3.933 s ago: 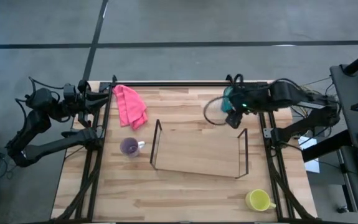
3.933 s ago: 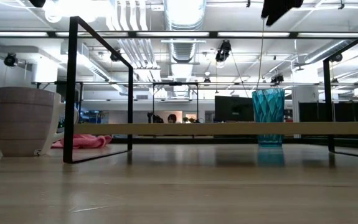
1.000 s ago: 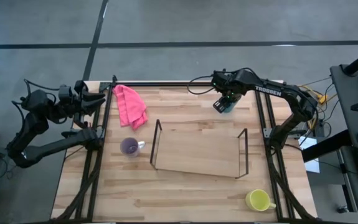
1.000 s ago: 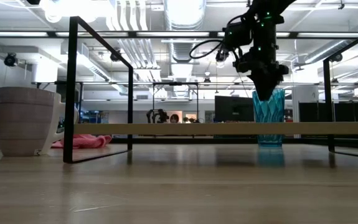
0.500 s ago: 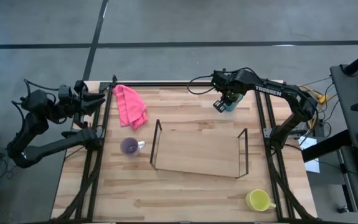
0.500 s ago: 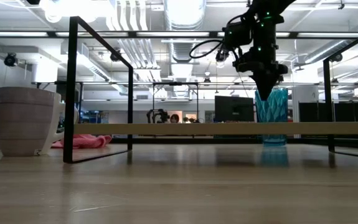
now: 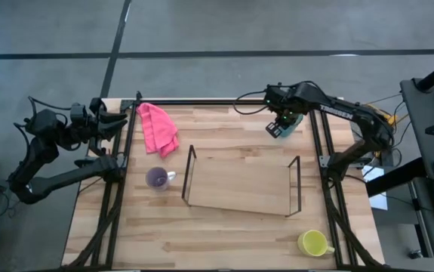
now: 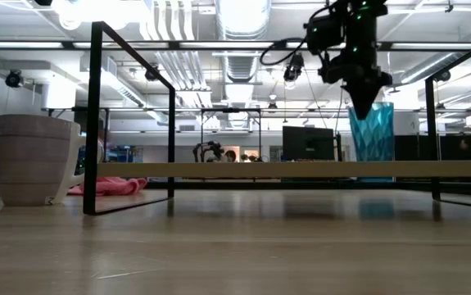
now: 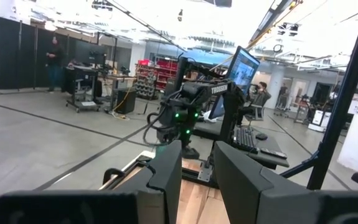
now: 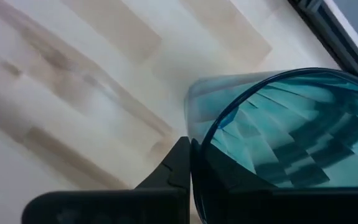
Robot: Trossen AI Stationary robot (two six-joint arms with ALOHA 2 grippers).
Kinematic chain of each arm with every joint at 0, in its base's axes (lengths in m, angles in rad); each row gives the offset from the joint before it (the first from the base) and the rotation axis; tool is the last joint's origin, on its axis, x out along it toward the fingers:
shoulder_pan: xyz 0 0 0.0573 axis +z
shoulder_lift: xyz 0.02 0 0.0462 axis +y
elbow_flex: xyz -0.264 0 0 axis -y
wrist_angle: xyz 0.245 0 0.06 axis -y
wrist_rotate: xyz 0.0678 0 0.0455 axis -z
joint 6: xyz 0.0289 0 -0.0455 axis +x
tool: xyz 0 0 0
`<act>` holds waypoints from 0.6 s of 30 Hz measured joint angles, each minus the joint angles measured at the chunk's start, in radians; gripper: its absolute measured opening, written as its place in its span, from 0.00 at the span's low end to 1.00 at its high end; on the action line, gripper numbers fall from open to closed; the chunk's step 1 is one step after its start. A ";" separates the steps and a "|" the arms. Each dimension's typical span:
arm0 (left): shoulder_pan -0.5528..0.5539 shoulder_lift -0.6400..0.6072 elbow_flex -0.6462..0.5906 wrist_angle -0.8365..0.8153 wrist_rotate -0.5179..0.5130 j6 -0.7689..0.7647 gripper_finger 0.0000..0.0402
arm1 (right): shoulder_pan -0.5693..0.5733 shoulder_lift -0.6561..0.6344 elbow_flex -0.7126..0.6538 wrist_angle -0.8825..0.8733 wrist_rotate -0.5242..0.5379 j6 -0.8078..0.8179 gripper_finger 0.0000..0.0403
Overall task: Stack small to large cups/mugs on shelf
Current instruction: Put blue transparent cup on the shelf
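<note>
Faceted translucent teal tumbler (image 8: 372,138) now lifted rightward, rim pinched in right pincer (image 7: 281,127), over pale wood table (image 7: 232,227).

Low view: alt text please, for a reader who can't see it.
The right gripper comes down from above and grips the rim of the teal tumbler, holding it raised beyond the shelf, whose wooden panel spans the picture between black wire end frames. At far left the purple mug stands on the wooden table, with the pink cloth behind it.

bright ceiling glare, soft shadows
</note>
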 joint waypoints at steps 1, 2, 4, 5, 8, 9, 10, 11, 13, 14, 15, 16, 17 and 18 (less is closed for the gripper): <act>0.000 0.000 0.000 0.000 0.000 0.000 0.20 | 0.000 -0.016 0.000 0.001 -0.008 0.000 0.02; 0.000 0.000 0.000 0.000 0.000 0.000 0.20 | 0.000 -0.033 0.000 0.003 -0.015 0.000 0.02; 0.000 0.000 0.000 0.000 0.000 0.000 0.20 | 0.000 -0.068 0.000 0.005 -0.030 0.017 0.02; 0.000 0.000 0.000 0.000 0.000 0.000 0.20 | 0.003 -0.085 0.000 0.005 -0.032 0.031 0.02; 0.000 0.000 0.000 0.000 0.000 0.000 0.20 | 0.021 -0.136 0.000 0.003 -0.032 0.067 0.02; 0.000 0.000 0.000 0.000 0.000 0.000 0.20 | 0.032 -0.152 0.000 0.002 -0.032 0.074 0.02; 0.000 0.000 0.000 0.000 0.000 0.000 0.20 | 0.044 -0.166 0.000 0.001 -0.032 0.082 0.02; 0.000 0.000 0.000 0.000 0.000 0.000 0.20 | 0.059 -0.178 0.000 0.001 -0.032 0.092 0.02; 0.000 0.000 0.000 0.000 0.000 0.000 0.20 | 0.089 -0.198 0.000 0.001 -0.033 0.118 0.02; 0.000 0.000 0.000 0.000 0.000 0.000 0.20 | 0.106 -0.205 0.000 0.001 -0.033 0.126 0.02; 0.000 0.000 0.000 0.000 0.000 0.000 0.20 | 0.124 -0.211 0.000 0.001 -0.033 0.134 0.02; 0.000 0.000 0.000 0.000 0.000 0.000 0.20 | 0.141 -0.217 0.000 0.001 -0.036 0.143 0.02; 0.000 0.000 0.000 0.000 0.000 0.000 0.20 | 0.158 -0.219 0.000 0.001 -0.041 0.154 0.02; 0.000 0.000 0.000 0.000 0.000 0.000 0.20 | 0.177 -0.219 0.000 0.001 -0.049 0.169 0.02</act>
